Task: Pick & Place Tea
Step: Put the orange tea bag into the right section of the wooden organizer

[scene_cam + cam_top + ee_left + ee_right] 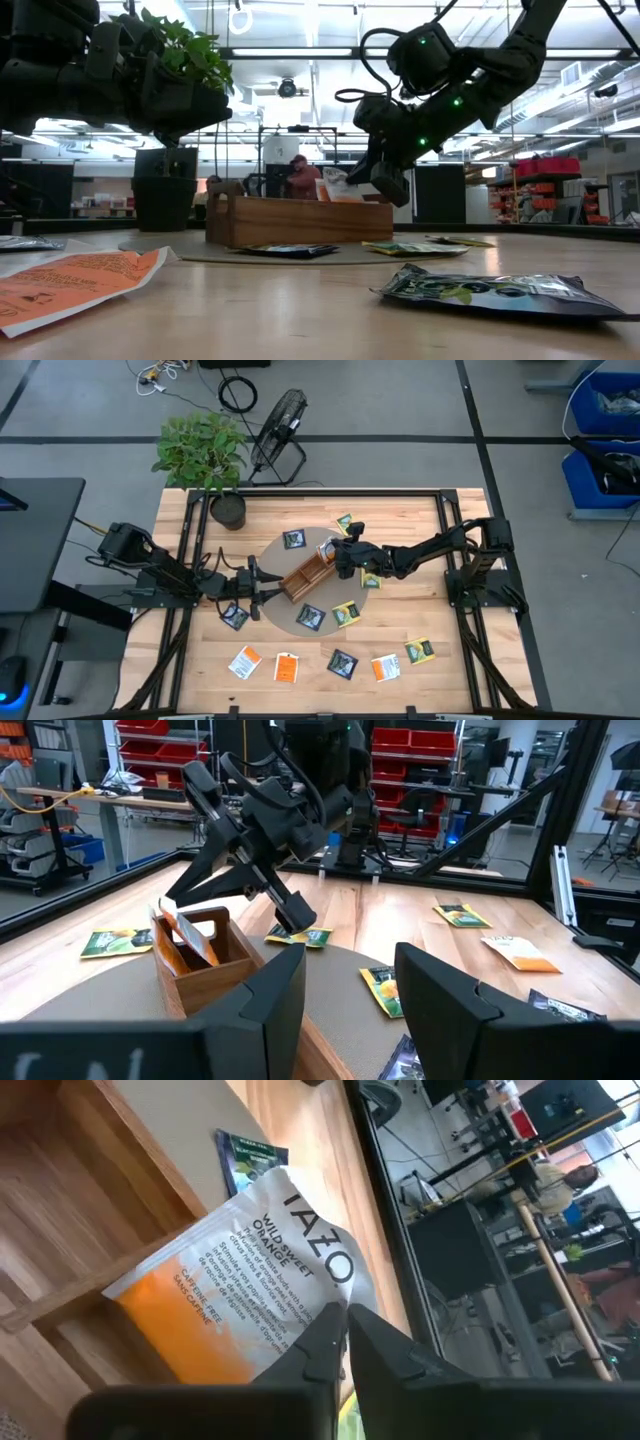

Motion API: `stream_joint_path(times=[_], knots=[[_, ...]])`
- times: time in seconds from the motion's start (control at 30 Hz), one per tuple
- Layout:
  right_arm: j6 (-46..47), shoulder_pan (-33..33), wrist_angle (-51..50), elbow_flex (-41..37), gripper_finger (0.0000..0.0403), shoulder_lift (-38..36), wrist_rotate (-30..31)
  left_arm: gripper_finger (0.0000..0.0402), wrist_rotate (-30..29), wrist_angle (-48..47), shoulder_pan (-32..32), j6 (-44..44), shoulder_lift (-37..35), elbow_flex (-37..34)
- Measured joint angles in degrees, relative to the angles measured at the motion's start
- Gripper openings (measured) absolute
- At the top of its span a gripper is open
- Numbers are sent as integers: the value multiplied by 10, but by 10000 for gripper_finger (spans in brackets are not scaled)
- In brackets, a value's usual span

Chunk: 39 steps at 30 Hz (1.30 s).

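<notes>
Your right gripper point(343, 552) pinches an orange tea packet point(240, 1295) in the tray point(305, 575); left gripper point(258, 586), spread, waits beside it. Packets point(341, 662) and plant point(203, 448) surround on the counter point(440, 620).

A robotics lab or workshop: a pale wooden bench point(420, 625) framed in black metal stands on grey floor, with red storage bins on shelving point(165, 750), blue plastic crates point(605, 410), a black floor fan point(277, 425) and ceiling strip lights point(300, 52).
</notes>
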Motion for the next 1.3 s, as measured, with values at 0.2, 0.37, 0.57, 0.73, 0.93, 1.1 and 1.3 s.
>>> stream_joint_path(times=[0.2, 0.37, 0.57, 0.73, 0.93, 1.1, 1.3], knots=[[-1, -1, -1, 0, 50, 0, 5, 163, 0, 0, 0, 0, 0, 0], [-3, -1, -6, 0, 86, 0, 55, 163, 0, -1, 0, 0, 0, 0], [-7, 5, -8, 0, 130, -4, 58, 163, 0, -3, 0, 0, 0, 0], [5, 31, -53, 0, 151, -36, 43, 163, 0, -3, 0, 0, 0, 0], [43, 99, -174, 0, 153, -103, 26, 163, 0, -8, 0, 0, 0, 0], [139, 152, -274, 0, 154, -163, -38, 163, 0, -7, 0, 3, 0, 0], [272, 188, -376, 0, 153, -203, -125, 163, 0, -7, 0, 2, 0, 0]])
